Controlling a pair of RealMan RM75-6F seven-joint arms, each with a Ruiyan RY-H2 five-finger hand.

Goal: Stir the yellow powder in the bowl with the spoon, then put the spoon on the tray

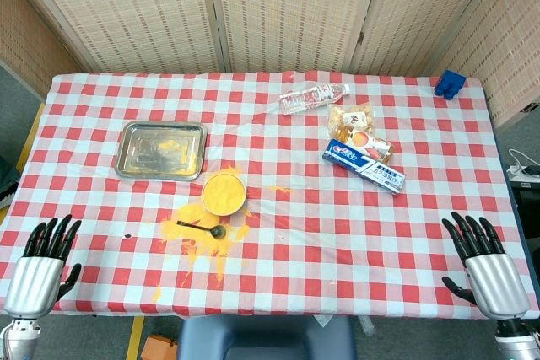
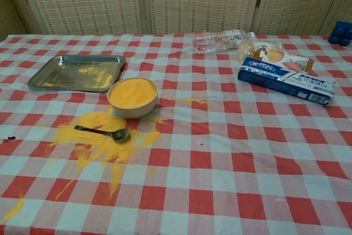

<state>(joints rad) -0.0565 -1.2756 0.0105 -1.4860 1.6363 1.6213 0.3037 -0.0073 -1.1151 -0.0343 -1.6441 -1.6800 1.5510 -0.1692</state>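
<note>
A white bowl full of yellow powder stands left of the table's middle. A dark metal spoon lies on the cloth just in front of the bowl, on a patch of spilled yellow powder. The metal tray, dusted with some powder, sits behind and left of the bowl. My left hand is held open above the table's near left corner, far from the spoon. My right hand is open at the near right corner. The chest view shows neither hand.
A plastic bottle lies on its side at the back. A snack packet and a toothpaste box lie right of centre. A blue object sits at the far right corner. Spilled powder streaks toward the near edge.
</note>
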